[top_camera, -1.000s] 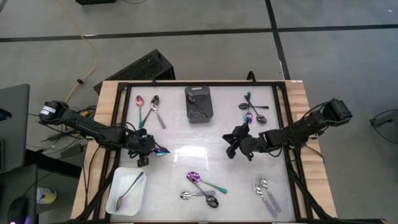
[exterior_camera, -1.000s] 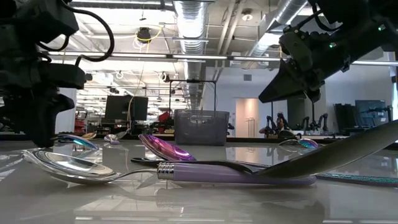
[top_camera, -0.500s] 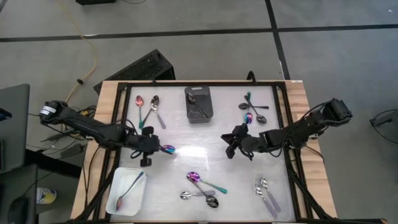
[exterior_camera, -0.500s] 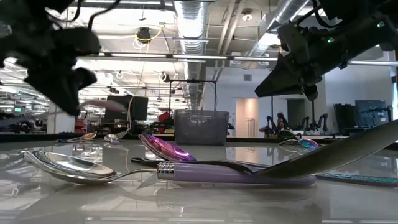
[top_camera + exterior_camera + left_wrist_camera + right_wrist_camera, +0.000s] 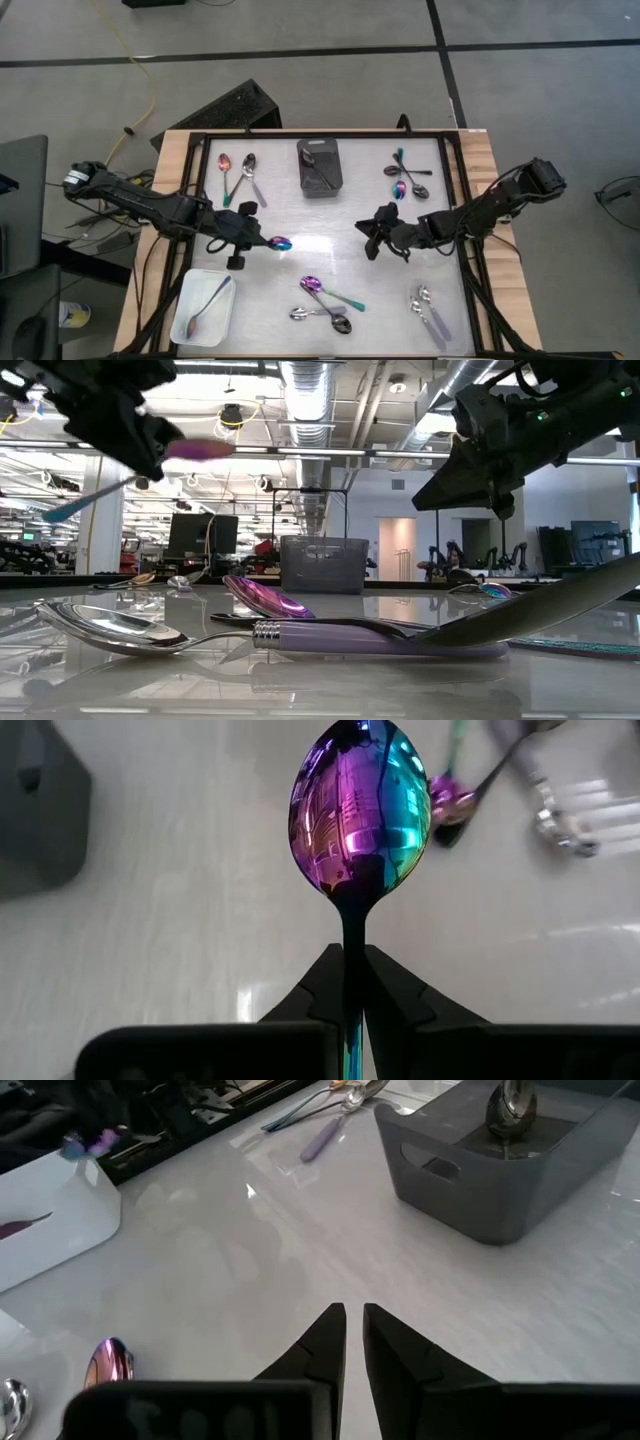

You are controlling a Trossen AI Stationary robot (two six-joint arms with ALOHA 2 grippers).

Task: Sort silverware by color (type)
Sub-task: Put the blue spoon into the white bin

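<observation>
Left wrist view: rainbow spoon (image 5: 360, 815) between left hand (image 5: 352, 982) fingers.

The spoon (image 5: 358, 815) in the left tool (image 5: 352, 982) is full-on iridescent — purple and magenta in the middle, teal and green on one edge, blue on the other, with a teal handle. Both tools are plain black, the right tool (image 5: 354, 1336) too. The worktop (image 5: 300, 215) is glossy white, framed in pale wood. The bin (image 5: 319, 167) is dark grey, the tray (image 5: 188, 296) white. Near the front edge there's another rainbow spoon (image 5: 316, 286) with a teal handle, and a silver spoon (image 5: 428, 310) with a lilac handle.
</observation>
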